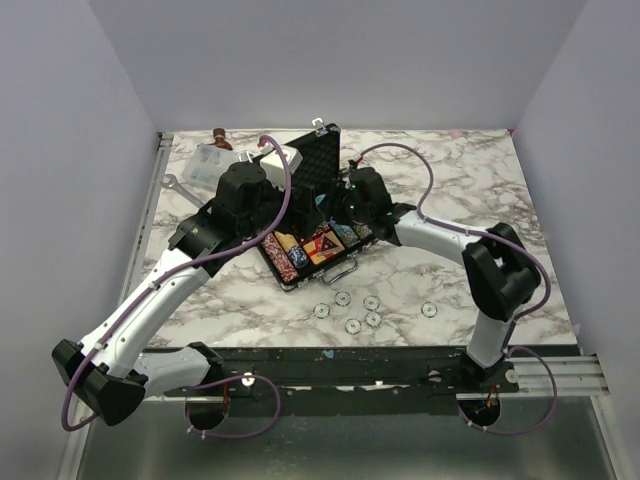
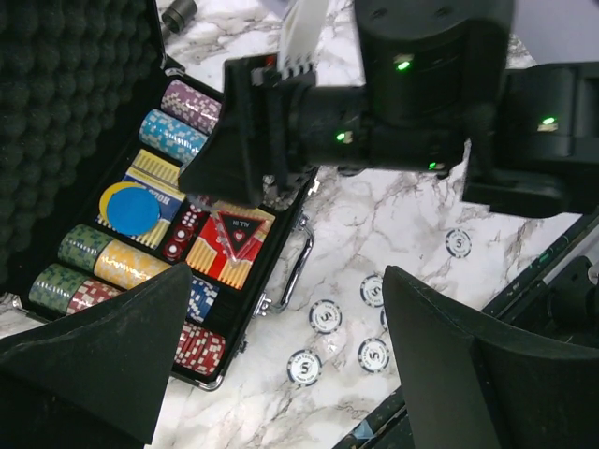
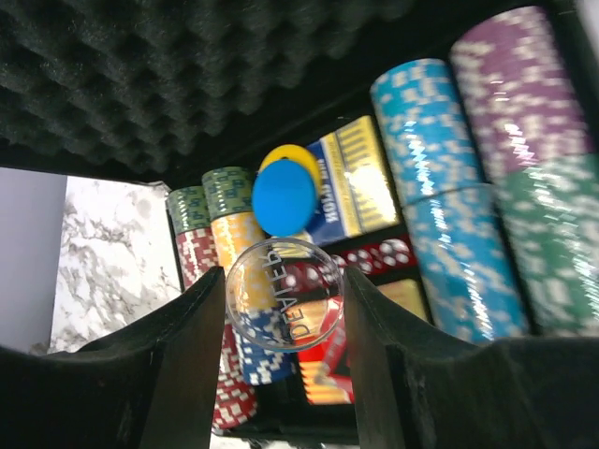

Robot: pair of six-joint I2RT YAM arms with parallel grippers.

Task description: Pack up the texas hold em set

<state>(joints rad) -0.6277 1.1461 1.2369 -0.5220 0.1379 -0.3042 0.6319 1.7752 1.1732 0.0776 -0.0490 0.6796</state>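
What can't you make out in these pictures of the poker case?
Top view: both arms cover most of the case interior.
Top view: markings on the loose chips are too small to read.
Right wrist view: chip rows are blurred; the dealer button in the right tool distorts what lies behind it.

The left arm [image 1: 150, 300] is stretched forward and inward from its base, and the left tool [image 2: 281, 365] is held with its jaws spread wide, nothing gripped between them. The right arm [image 1: 495, 275] is bent sharply at the elbow and reached leftward. The right tool [image 3: 284, 309] is closed on a clear dealer disc [image 3: 284, 292], which is pinched between both fingers [image 3: 187, 355].
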